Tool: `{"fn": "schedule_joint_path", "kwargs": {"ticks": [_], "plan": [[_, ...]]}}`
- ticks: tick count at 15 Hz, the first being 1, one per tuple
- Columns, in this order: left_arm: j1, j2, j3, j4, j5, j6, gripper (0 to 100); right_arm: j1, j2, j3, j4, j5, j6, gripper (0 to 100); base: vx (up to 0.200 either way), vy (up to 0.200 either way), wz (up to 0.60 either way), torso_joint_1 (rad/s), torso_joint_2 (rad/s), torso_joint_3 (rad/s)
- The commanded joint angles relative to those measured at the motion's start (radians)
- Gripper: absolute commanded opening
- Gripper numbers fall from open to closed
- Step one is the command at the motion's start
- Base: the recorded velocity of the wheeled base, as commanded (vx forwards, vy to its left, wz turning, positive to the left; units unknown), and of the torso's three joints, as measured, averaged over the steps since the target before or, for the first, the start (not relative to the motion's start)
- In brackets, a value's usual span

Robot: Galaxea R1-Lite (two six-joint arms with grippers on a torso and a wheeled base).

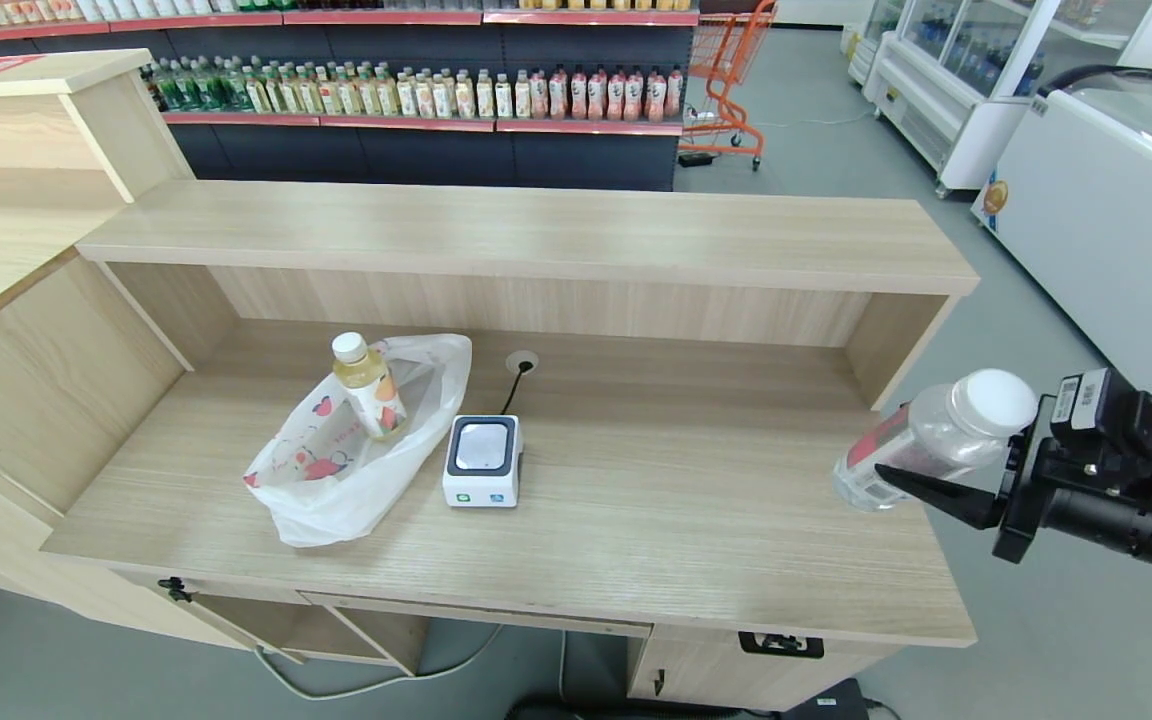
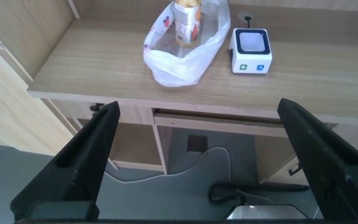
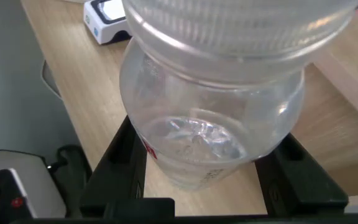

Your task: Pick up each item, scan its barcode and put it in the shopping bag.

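done: we're seeing tea bottle (image 1: 368, 385) sitting in bag (image 1: 331, 490), left of scanner (image 1: 482, 460) | todo: right claw (image 3: 207, 186) is gripping clear bottle (image 1: 946, 425) at counter's (image 1: 686, 520) right edge, scanning and bagging pending | left claw (image 2: 199, 109) is hanging wide, empty

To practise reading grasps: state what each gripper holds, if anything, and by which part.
The right gripper grips the clear bottle around its body, below the cap. The left gripper is open and empty.

Open room over the counter (image 1: 716, 490) right of the scanner (image 1: 482, 460); bag (image 1: 336, 490) just beside its left; raised ledge (image 1: 536, 235) walls the back.
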Motion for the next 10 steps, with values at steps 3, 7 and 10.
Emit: {"fn": "schedule_joint_path", "kwargs": {"ticks": [3, 7, 10], "plan": [[0.000, 0.001, 0.000, 0.000, 0.000, 0.000, 100, -0.003, 0.034, 0.004, -0.046, -0.016, -0.051, 0, 0.000, 0.000, 0.00, 0.000, 0.00, 0.000], [0.000, 0.001, 0.000, 0.000, 0.000, 0.000, 100, 0.010, 0.036, 0.013, -0.046, -0.018, -0.081, 0, 0.000, 0.000, 0.00, 0.000, 0.00, 0.000], [0.000, 0.000, 0.000, 0.000, 0.000, 0.000, 100, 0.010, 0.034, 0.018, -0.046, -0.018, -0.081, 0, 0.000, 0.000, 0.00, 0.000, 0.00, 0.000]]}}
